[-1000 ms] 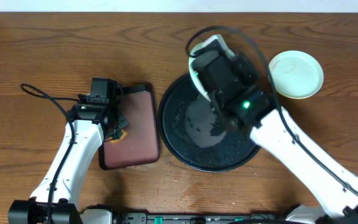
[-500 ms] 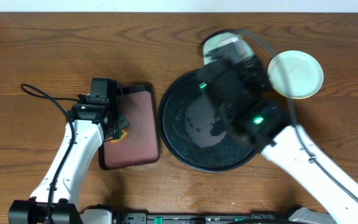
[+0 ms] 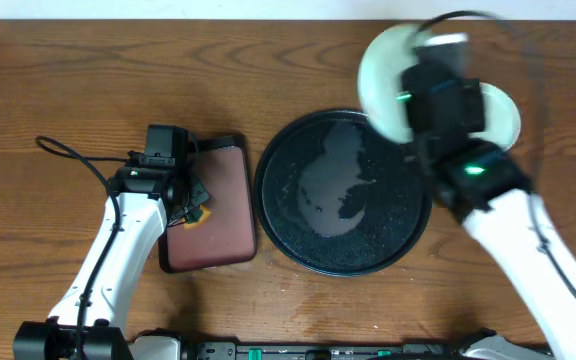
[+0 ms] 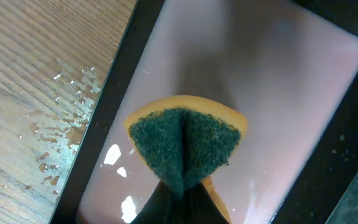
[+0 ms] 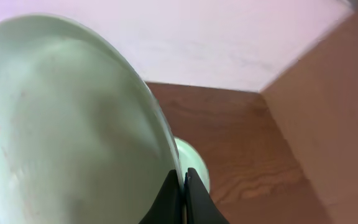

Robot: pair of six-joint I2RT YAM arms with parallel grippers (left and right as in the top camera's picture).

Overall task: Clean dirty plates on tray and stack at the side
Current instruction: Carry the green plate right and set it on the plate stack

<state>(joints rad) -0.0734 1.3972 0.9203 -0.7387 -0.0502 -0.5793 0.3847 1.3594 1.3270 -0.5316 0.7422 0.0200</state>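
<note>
Stretched beyond the black tray (image 3: 278, 215), right claw (image 5: 182, 186) clamped on the rim of a tilted mint plate (image 5: 73, 124) above a second plate (image 3: 506, 120); left claw (image 4: 179, 193) pinching a sponge (image 4: 185, 140) over the maroon tray (image 4: 278, 93)

Overhead: held plate (image 3: 380, 70) smeared by motion, right part covered by right arm (image 3: 488, 190). Mostly hidden under that arm: second plate (image 3: 506, 120); colour pale mint. Right wrist view: held plate cropped left and bottom, second plate a mere sliver. Base of sponge (image 4: 185, 143) hidden between left tool (image 4: 180, 202) fingers; small tray (image 4: 272, 93) cropped top and bottom.
</note>
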